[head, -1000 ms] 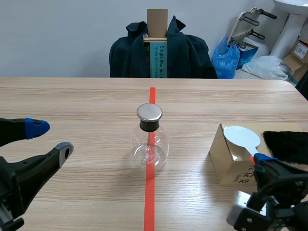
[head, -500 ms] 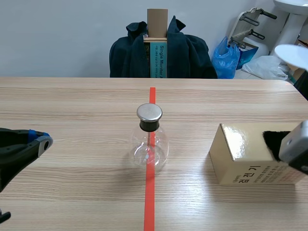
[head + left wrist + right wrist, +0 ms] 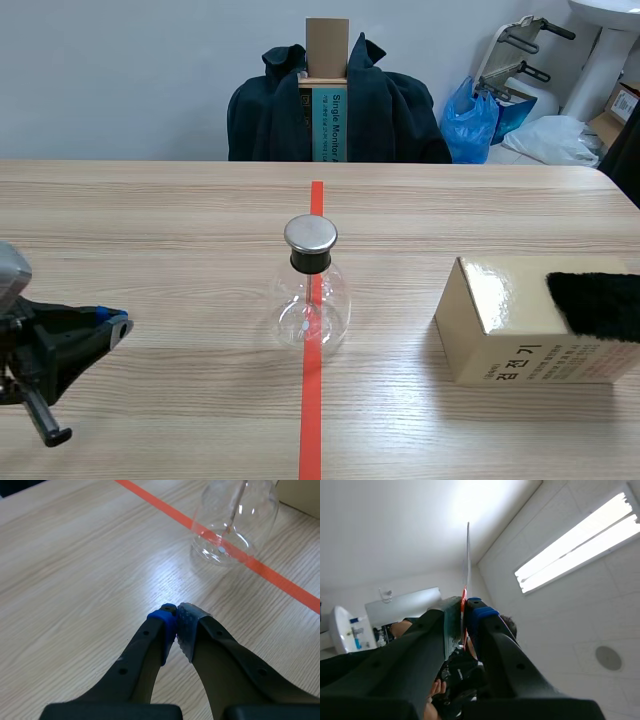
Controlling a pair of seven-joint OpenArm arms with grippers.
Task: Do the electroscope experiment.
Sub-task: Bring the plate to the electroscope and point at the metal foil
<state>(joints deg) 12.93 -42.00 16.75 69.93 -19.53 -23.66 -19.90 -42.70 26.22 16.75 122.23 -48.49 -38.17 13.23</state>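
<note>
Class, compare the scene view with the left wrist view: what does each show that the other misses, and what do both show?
Only the scene view: the round silver cap on the clear glass flask, the black furry cloth atop the gold cardboard box, and the dark jacket draped behind the light wooden table.
Only the left wrist view: the left hand's blue and grey pads meeting, with nothing between them.
Both: the flask's body standing on the orange-red tape line on the table.
</note>
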